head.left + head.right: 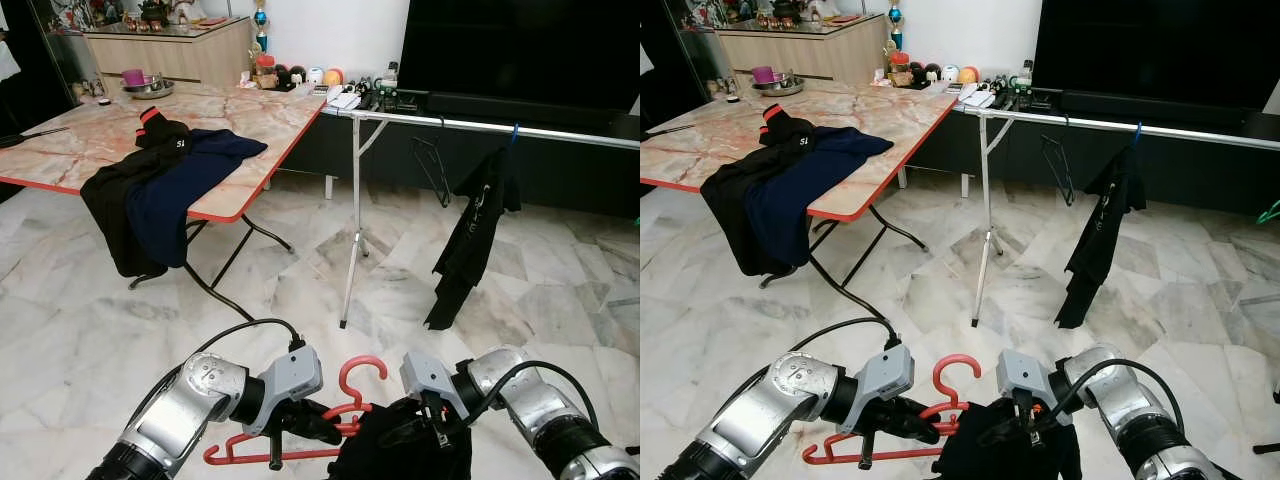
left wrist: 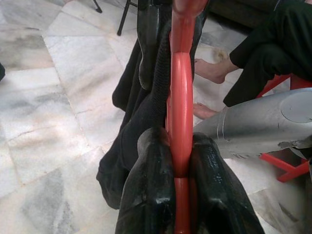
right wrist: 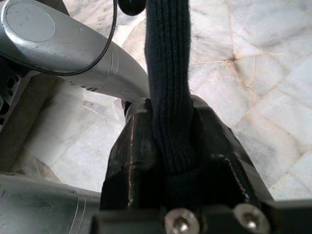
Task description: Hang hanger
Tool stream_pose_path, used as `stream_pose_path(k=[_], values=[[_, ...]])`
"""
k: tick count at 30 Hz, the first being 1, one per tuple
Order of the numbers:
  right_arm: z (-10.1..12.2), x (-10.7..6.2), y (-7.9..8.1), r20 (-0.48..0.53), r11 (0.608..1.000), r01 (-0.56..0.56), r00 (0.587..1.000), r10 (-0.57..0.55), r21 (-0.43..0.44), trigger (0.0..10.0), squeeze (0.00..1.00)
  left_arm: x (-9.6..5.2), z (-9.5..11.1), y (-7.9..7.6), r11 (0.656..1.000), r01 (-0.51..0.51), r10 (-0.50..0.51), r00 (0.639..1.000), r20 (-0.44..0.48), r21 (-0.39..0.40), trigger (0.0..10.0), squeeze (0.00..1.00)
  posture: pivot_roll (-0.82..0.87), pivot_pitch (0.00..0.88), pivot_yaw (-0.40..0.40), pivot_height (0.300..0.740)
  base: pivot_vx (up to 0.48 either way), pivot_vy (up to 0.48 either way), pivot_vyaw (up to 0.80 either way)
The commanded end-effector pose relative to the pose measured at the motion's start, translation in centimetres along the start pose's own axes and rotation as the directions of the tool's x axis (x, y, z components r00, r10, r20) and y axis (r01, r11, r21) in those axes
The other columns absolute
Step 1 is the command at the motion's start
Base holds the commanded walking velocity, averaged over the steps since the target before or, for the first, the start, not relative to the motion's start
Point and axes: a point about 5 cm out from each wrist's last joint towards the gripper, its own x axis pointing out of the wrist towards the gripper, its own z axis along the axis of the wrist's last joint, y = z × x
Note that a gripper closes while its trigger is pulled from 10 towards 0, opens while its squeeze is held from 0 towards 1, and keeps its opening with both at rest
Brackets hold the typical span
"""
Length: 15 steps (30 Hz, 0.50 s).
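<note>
head stereo downward, wrist cameras close-up

The red plastic hanger (image 1: 335, 420) lies roughly level low over the marble floor, a black garment (image 1: 405, 445) draped on it

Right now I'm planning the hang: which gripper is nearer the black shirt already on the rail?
Right. The right gripper, shut on dark cloth, sits below the black shirt; the left gripper, clamping the red hanger, is farther left.

1 red hanger (image 1: 345, 415), 2 hands.
</note>
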Motion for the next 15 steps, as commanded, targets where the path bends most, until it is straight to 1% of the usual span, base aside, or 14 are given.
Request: stream_pose_path(k=[1,8,9,10,15], values=[[0.14,0.02,-0.16,0.010,1.000,0.022,1.000,-0.022,-0.004,0.0,0.00,-0.20,1.19,0.47,0.999,-0.015,0.013,0.999,0.040,0.045,10.0,0.00,0.09,0.032,-0.019,0.740,0.000,0.000,0.00],[-0.13,0.21,0.03,0.008,1.000,0.023,1.000,-0.023,-0.005,0.0,0.00,-0.20,1.06,0.33,0.999,-0.001,-0.001,0.999,0.045,0.048,10.0,0.00,0.08,0.015,-0.016,0.740,0.000,0.000,0.00],[-0.20,0.25,0.09,0.007,1.000,0.022,1.000,-0.022,-0.004,0.0,0.00,-0.22,1.12,0.19,0.999,0.013,-0.015,0.999,0.051,0.051,10.0,0.68,0.08,0.014,-0.016,0.740,0.000,0.000,0.00],[-0.26,0.27,0.13,0.006,1.000,0.021,1.000,-0.021,-0.003,0.0,0.00,-0.25,1.19,0.05,0.998,0.026,-0.029,0.998,0.058,0.052,10.0,1.00,0.08,0.012,-0.015,0.740,0.000,0.000,0.00],[-0.48,0.41,0.25,0.005,1.000,0.024,1.000,-0.024,0.006,0.0,0.00,-0.38,1.22,-0.04,0.998,0.037,-0.040,0.997,0.066,0.047,10.0,1.00,0.08,0.011,-0.015,0.740,0.000,0.000,0.00]])
